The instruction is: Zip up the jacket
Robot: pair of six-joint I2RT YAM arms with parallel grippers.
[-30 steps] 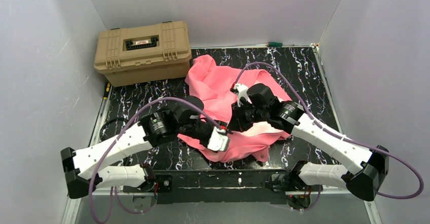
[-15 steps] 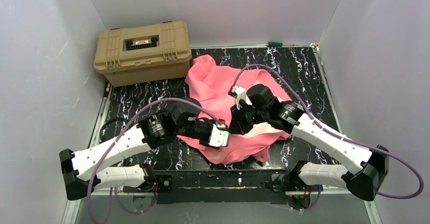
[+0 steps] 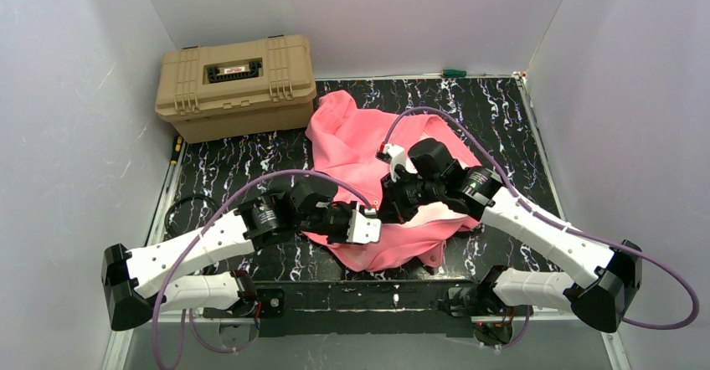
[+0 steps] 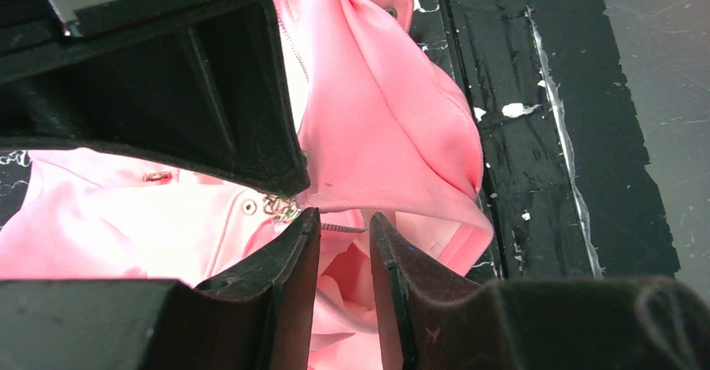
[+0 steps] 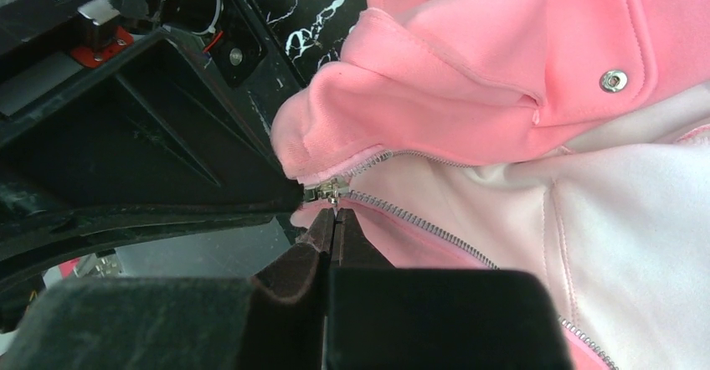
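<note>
Two robot hands are meeting at the near hem of the jacket [image 3: 356, 140], which is lying mid-worktop [image 3: 502, 110] and spreading from 6 o'clock toward 12. The right hand [image 5: 333, 228] is pinching together on the zipper pull [image 5: 328, 192]. The left hand [image 4: 343, 244], fingers narrowly apart, is straddling the zipper's bottom end. The pull's path is likely running toward 12. A tan case [image 3: 234, 85] is sitting at 10 o'clock.
</note>
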